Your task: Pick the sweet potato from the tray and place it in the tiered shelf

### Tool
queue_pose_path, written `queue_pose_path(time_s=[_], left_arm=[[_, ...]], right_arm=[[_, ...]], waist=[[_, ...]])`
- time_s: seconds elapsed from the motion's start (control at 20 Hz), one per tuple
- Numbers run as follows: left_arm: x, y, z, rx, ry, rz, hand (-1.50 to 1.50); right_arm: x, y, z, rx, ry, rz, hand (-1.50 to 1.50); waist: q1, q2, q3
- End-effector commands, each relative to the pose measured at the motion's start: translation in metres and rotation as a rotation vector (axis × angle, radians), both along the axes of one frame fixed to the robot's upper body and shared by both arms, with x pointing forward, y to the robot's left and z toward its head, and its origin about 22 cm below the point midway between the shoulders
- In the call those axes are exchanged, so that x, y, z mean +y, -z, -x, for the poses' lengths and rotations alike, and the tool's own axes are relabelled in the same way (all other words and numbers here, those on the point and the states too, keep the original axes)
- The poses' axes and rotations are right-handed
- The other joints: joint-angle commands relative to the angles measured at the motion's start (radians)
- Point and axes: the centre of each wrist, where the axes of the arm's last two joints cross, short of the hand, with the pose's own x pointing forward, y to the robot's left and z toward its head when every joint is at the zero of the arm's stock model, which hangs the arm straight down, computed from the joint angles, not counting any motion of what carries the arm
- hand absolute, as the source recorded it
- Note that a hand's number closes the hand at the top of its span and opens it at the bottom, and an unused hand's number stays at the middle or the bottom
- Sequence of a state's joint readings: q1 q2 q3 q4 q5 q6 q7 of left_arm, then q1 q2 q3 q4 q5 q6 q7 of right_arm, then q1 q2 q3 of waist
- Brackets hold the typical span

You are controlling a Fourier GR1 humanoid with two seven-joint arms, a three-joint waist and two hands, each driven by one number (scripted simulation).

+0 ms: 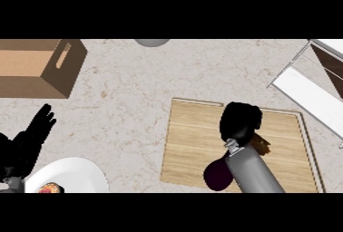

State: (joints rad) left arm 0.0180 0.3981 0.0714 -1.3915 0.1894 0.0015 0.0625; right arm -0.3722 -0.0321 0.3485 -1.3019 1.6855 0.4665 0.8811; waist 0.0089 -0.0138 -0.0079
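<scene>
**Desk:** While you have the head view up, where is the right hand?

**Operator:** My right hand (pixel 240 120) hangs over the wooden tray (pixel 194 136), which fills the view from 3 to 5 o'clock. I see it from the back, so I can't tell whether it's clenched, released, or grasping anything.

**Desk:** And the sweet potato?

**Operator:** I read the dark purple rounded thing at the tray's 6 o'clock edge as an eggplant (pixel 216 176). It's at 7 o'clock from the hand, tucked partly under my grey forearm (pixel 254 174). It's on the tray, not on the shelf. A brown patch (pixel 261 144) also shows just beside the wrist at 4 o'clock, and I can't make out what it is.

**Desk:** The shelf?

**Operator:** The tiered shelf (pixel 308 93) is at 2 o'clock, well apart from the hand, cut off by the view's edge.

**Desk:** Left side?

**Operator:** My left hand (pixel 30 140) rests at 8 o'clock near the edge, released, fingers straight and pointing up. Just beside it at 7 o'clock is a white plate (pixel 77 174) with something colourful (pixel 48 188) on it. A cardboard box (pixel 33 68) stands at 10 o'clock, and a grey rounded thing (pixel 153 42) peeks in at 12.
</scene>
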Motion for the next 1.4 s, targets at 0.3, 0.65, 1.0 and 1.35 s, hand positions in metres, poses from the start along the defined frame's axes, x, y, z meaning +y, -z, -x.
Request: queue_pose_path(time_s=[0.3, 0.65, 1.0, 1.35], left_arm=[[0.007, -0.008, 0.004, 0.004, -0.018, -0.015, 0.0], [0.001, -0.004, 0.005, -0.001, -0.037, 0.006, 0.0], [-0.001, 0.003, 0.015, -0.004, -0.005, -0.004, 0.0], [0.001, -0.001, 0.006, 0.019, -0.027, 0.008, 0.0]], right_arm=[[0.021, -0.017, 0.025, -0.117, -0.114, 0.098, 1.5], [-0.038, -0.071, 0.002, -0.32, 0.038, -0.449, 1.5], [-0.074, -0.141, 0.006, -0.485, 0.092, -0.715, 1.5], [-0.093, -0.196, 0.066, -0.711, 0.099, -0.923, 1.5]], waist=[[-0.008, 0.012, 0.008], [-0.03, 0.012, 0.012], [-0.015, 0.009, 0.008], [-0.026, 0.008, 0.008]])
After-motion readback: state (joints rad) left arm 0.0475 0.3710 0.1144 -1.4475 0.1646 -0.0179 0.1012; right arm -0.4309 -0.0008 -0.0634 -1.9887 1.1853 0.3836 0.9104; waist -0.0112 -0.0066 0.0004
